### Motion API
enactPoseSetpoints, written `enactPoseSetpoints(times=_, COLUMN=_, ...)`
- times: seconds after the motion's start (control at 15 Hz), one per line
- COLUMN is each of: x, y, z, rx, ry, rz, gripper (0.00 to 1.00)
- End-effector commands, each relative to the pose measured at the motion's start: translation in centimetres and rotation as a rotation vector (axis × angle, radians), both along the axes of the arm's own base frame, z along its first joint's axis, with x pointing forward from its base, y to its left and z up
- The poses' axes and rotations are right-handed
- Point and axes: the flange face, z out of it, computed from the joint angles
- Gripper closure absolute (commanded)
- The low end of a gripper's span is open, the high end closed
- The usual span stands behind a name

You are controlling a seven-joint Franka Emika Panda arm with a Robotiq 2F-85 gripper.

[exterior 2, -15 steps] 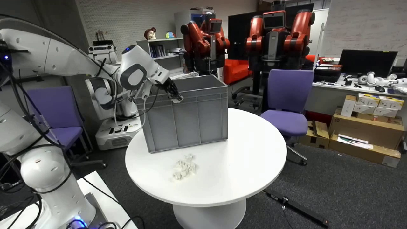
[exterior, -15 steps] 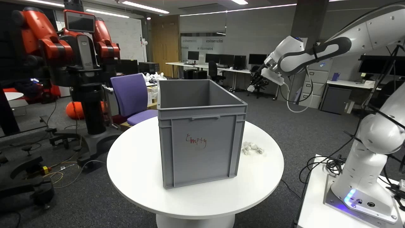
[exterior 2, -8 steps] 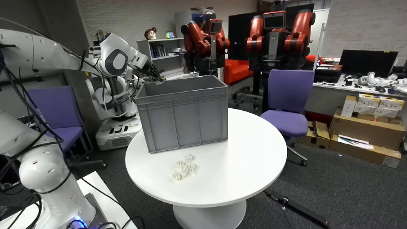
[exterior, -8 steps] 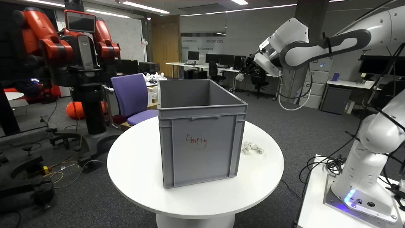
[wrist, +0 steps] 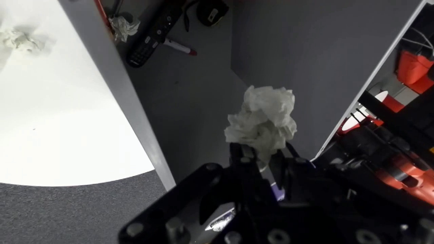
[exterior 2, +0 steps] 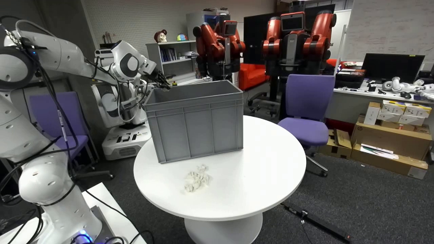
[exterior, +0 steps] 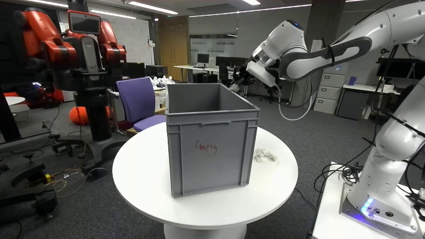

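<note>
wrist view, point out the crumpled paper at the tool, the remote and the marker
Crumpled paper (wrist: 261, 113): wrist view, middle of its crinkled surface
Remote (wrist: 152, 36): wrist view, middle of its buttoned face
Marker (wrist: 177, 46): wrist view, on its white barrel

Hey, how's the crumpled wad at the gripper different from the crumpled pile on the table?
The wad is up at the gripper; the pile rests on the table beside the gray bin. The wad looks like one lump, the pile like several. Both are pale and crumpled.

Wrist view: the top edge cuts off the remote control (wrist: 157, 32); the gripper (wrist: 264, 153) appears blurred. Both exterior views: the near wall of the bin (exterior: 212, 169) conceals its bottom.
</note>
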Motion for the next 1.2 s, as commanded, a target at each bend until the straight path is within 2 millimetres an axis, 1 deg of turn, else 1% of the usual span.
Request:
enactPoseSetpoints(times=0.0, x=3.0, y=0.3, z=0.1, rx=-0.016, ry=0.039, rz=0.000, gripper=0.46)
enactPoseSetpoints(times=0.27, x=3.9, y=-1.0, z=-1.2, rx=-0.042, ry=0.053, rz=-0.002, gripper=0.16)
enactPoseSetpoints(times=0.4, x=3.7, y=-2.5, z=-1.9, rx=-0.068, ry=0.032, rz=-0.012, gripper=0.03)
enactPoseSetpoints(times=0.47, x=3.5, y=-3.4, z=-2.1, rx=-0.081, ry=0.016, rz=-0.027, gripper=0.00)
enactPoseSetpoints(times=0.6, x=3.4, y=-5.7, z=-2.7, rx=-0.106, ry=-0.004, rz=-0.057, gripper=0.00)
enactPoseSetpoints(times=0.8, x=3.0, y=-9.7, z=-3.6, rx=-0.124, ry=-0.031, rz=-0.112, gripper=0.00)
enactPoseSetpoints(times=1.0, x=2.4, y=-13.9, z=-5.8, rx=-0.152, ry=-0.022, rz=-0.165, gripper=0.00)
enactPoseSetpoints(times=1.13, x=1.6, y=-16.2, z=-7.5, rx=-0.168, ry=0.005, rz=-0.194, gripper=0.00)
